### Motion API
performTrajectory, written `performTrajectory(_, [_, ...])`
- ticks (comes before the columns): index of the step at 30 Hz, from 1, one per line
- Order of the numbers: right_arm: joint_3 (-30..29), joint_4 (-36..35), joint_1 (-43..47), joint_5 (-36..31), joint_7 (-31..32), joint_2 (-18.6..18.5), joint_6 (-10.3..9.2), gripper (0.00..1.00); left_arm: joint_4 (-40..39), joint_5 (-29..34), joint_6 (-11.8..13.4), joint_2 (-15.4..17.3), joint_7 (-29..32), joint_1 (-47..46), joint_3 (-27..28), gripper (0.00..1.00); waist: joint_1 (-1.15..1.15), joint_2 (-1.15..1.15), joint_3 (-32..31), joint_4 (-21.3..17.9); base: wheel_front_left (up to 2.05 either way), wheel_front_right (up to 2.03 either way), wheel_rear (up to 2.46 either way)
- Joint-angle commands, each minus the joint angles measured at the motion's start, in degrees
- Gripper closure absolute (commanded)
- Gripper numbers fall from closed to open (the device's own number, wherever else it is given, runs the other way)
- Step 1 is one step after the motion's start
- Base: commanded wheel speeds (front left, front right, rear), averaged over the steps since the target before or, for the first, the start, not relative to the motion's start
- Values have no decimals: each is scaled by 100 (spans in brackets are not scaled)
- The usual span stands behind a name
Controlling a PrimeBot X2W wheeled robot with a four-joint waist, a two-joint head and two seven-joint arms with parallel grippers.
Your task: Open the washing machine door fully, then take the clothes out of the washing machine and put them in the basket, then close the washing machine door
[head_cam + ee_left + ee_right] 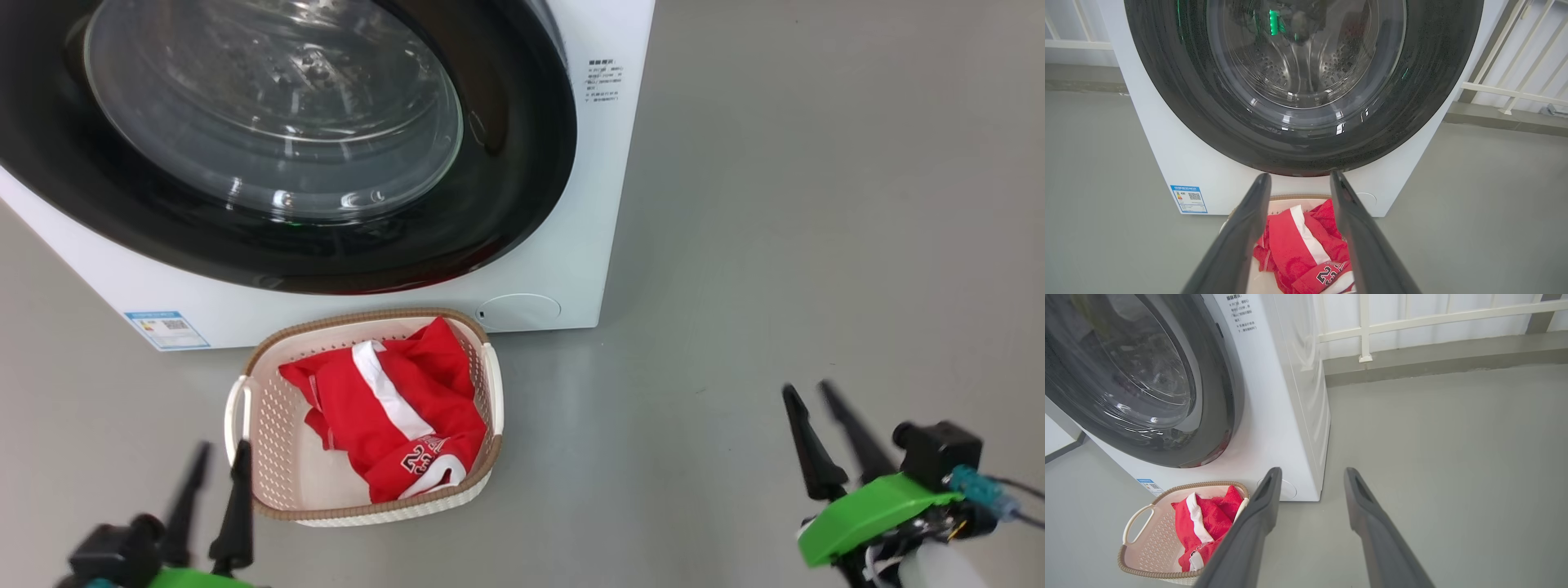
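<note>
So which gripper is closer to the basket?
The left gripper, right beside the basket; the right gripper is far off across the floor.

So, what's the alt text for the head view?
A red jersey lies in a cream basket on the grey floor, before a white washer with its round door shut. The left gripper and right gripper, open and empty, point up at the lower corners.
</note>
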Motion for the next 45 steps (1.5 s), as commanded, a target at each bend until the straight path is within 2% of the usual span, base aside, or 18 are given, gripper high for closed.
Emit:
performTrajectory(1, [2,30,8,8,4,14,0,100,27,-8,0,-20,5,7,-6,100,0,0,0,0,0,0,0])
performTrajectory(4, [18,230,113,16,11,101,0,100,210,-17,0,-169,28,80,-47,100,0,0,0,0,0,0,0])
performTrajectory(11, [-33,145,154,425,128,131,-1,100,169,-446,0,-175,124,84,-9,100,13,0,-57,9,0,0,0])
performTrajectory(16, [-70,111,163,715,211,152,-1,100,174,-751,1,-178,194,61,18,100,1,0,-76,14,0,0,0])
performTrajectory(45, [-287,-141,248,2335,684,270,-3,100,133,-2434,-5,-222,606,-24,201,100,0,0,-244,48,0,0,0])
